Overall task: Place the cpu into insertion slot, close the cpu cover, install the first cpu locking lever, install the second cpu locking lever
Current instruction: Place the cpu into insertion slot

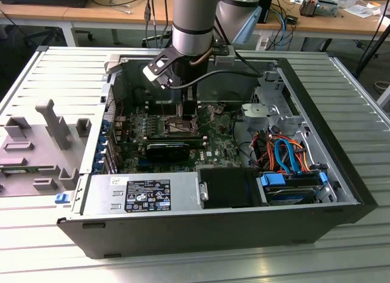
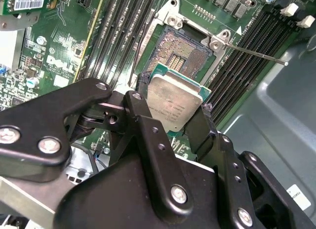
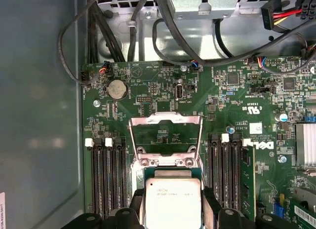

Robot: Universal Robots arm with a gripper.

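Jaws clamp cpu [image 2: 174,101], partly hiding open insertion slot [image 2: 173,49].

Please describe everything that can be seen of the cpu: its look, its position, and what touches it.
The cpu is a small flat square chip. Its top is a silver-grey metal plate with faint print, and a thin green edge shows around the plate. The gripper holds it, with black fingers pressing on two opposite edges. Nothing else touches it. It hangs over the near side of the open insertion slot, not seated in it, and the slot's contacts are uncovered.
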